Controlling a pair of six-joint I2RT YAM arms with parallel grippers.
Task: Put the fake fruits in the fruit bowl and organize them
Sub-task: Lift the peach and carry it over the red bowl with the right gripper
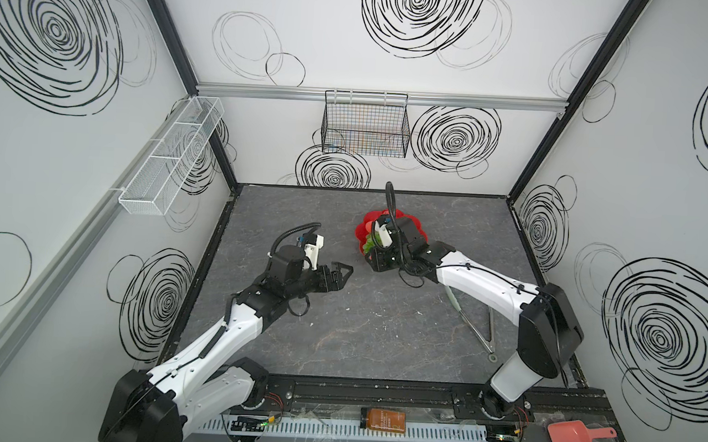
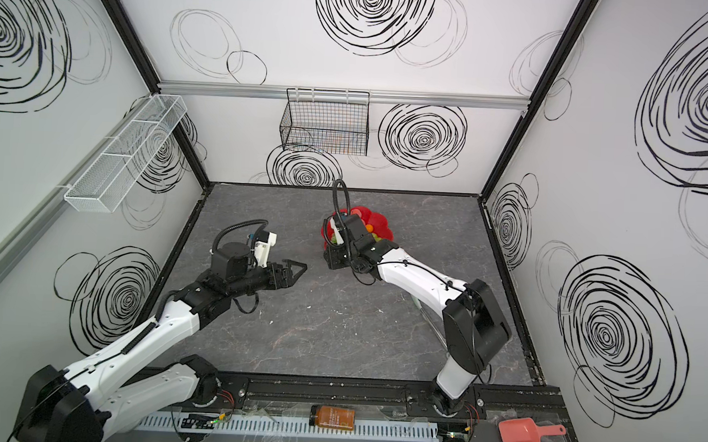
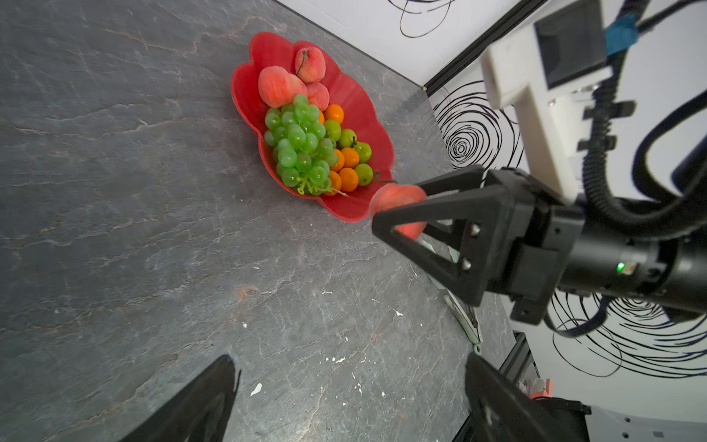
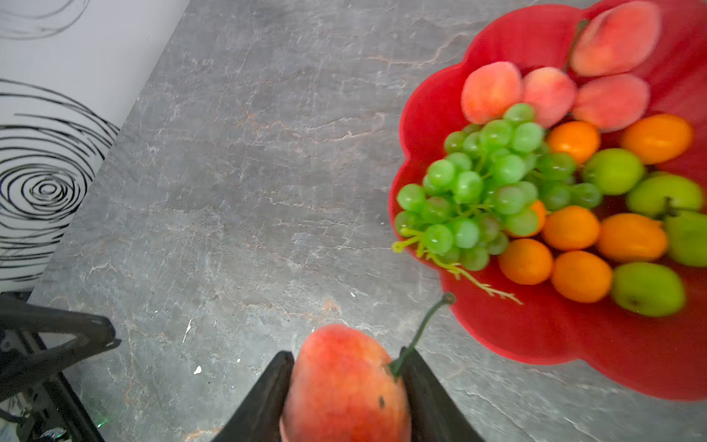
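Both top views look steeply down from high over the front edge onto the whole grey table (image 1: 338, 333), framing almost the same. Left wrist camera looks across the table at the red bowl (image 3: 359, 114) from some way off; right wrist camera sits close beside that bowl, peach (image 4: 344, 382) in foreground.

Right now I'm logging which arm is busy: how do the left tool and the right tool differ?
The left tool stands wide open and empty; the right tool is shut on a peach. The left tool hangs over the tabletop, apart from the fruit bowl; the right tool is at the bowl's rim. Both are black with triangular open-frame fingers.
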